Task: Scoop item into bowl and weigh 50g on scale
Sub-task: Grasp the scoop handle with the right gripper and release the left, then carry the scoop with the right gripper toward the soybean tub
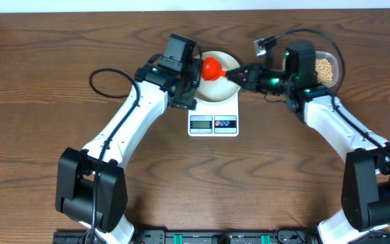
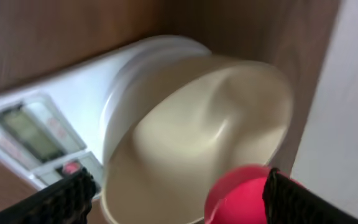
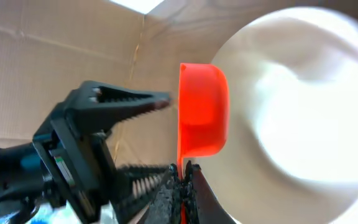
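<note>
The brown wooden table (image 1: pixel 39 102) is streaked with darker grain. The small white rectangular digital scale (image 1: pixel 213 110) has a grey-green display (image 1: pixel 200 123) and buttons (image 1: pixel 221 123) marked red and blue. The round shallow bowl (image 1: pixel 217 93) is white, creamier in the left wrist view. The glossy plastic scoop (image 1: pixel 213 66) is plain red-orange. The many small round beans (image 1: pixel 325 68) are tan-yellow; the rounded plastic tub (image 1: pixel 338 64) is clear. The left arm (image 1: pixel 131 118) and right arm (image 1: pixel 337 122) are white with black joints and green lights. The left gripper (image 2: pixel 178 200) and right gripper (image 3: pixel 182 194) are black, the left's pads ridged. A thin cable (image 1: pixel 99 78) is black, and the right wrist view shows plain tan cardboard (image 3: pixel 36 56)
</note>
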`<state>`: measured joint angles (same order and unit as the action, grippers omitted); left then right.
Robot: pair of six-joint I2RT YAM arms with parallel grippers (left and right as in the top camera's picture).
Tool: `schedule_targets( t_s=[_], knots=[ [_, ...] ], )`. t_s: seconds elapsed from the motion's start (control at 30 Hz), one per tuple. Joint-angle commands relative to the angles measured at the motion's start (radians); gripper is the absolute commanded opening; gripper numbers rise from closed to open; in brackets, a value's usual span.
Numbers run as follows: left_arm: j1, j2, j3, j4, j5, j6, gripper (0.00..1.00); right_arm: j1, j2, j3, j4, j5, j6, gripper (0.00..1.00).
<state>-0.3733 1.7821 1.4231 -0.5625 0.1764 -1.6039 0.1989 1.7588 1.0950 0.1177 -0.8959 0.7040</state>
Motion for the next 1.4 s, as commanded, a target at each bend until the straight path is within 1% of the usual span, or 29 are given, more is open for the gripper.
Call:
schedule_targets(
  t_s=[0.0,0.03,0.1,0.13,0.17,0.23,0.3,0.37,0.43,0.47,0.57,0.63,0.77,0.83,0.9,1.03,1.13,1.2,1.3,1.37],
  knots=[
    [0.048,-0.028,0.008,0.048,-0.025,0.349,0.90,-0.039,0.001,0.019,0.006,0.003,-0.003,0.01],
    [0.058,-0.028,0.008,0.079,-0.007,0.451,0.90,-0.047,0.001,0.019,0.006,0.003,-0.008,0.01],
    [0.076,-0.028,0.008,0.145,0.076,0.666,0.93,-0.060,0.001,0.019,0.016,-0.005,-0.026,0.01],
    [0.084,-0.028,0.008,0.184,0.142,0.778,0.93,-0.065,0.001,0.019,0.026,-0.013,-0.029,0.01],
    [0.095,-0.028,0.008,0.240,0.267,0.944,0.94,-0.074,0.001,0.020,0.060,-0.033,-0.032,0.01],
    [0.106,-0.028,0.008,0.305,0.414,1.081,0.95,-0.084,-0.002,0.034,0.088,-0.073,-0.045,0.01],
    [0.114,-0.029,0.008,0.349,0.528,1.152,0.95,-0.094,-0.003,0.069,0.073,-0.112,-0.070,0.01],
    [0.122,-0.029,0.008,0.388,0.608,1.190,0.95,-0.100,-0.003,0.125,-0.002,-0.140,-0.113,0.01],
    [0.127,-0.029,0.008,0.406,0.629,1.192,0.97,-0.100,-0.003,0.187,-0.124,-0.142,-0.188,0.02],
    [0.129,-0.029,0.008,0.412,0.628,1.193,0.97,-0.100,-0.003,0.230,-0.216,-0.135,-0.246,0.02],
    [0.137,-0.032,0.008,0.416,0.629,1.219,0.97,-0.100,-0.003,0.356,-0.492,-0.023,-0.382,0.01],
    [0.146,-0.035,0.008,0.424,0.629,1.243,0.97,-0.100,-0.003,0.442,-0.652,0.072,-0.444,0.01],
    [0.157,-0.045,0.008,0.450,0.628,1.297,0.96,-0.100,-0.003,0.599,-0.905,0.243,-0.522,0.01],
    [0.157,-0.052,0.008,0.452,0.627,1.346,0.95,-0.100,-0.003,0.652,-0.983,0.299,-0.542,0.01],
    [0.157,-0.055,0.008,0.451,0.627,1.368,0.89,-0.100,-0.003,0.712,-1.080,0.385,-0.576,0.01],
    [0.157,-0.055,0.008,0.419,0.627,1.368,0.88,-0.105,-0.003,0.745,-1.174,0.500,-0.594,0.01],
    [0.160,-0.055,0.008,0.364,0.612,1.368,0.88,-0.121,-0.003,0.744,-1.213,0.554,-0.603,0.01],
    [0.161,-0.055,0.008,0.322,0.564,1.368,0.88,-0.134,-0.003,0.743,-1.230,0.573,-0.638,0.01],
    [0.161,-0.055,0.008,0.256,0.485,1.369,0.88,-0.161,-0.003,0.743,-1.246,0.602,-0.642,0.01],
    [0.161,-0.055,0.008,0.212,0.439,1.402,0.88,-0.185,-0.003,0.743,-1.260,0.607,-0.643,0.01]
  ],
)
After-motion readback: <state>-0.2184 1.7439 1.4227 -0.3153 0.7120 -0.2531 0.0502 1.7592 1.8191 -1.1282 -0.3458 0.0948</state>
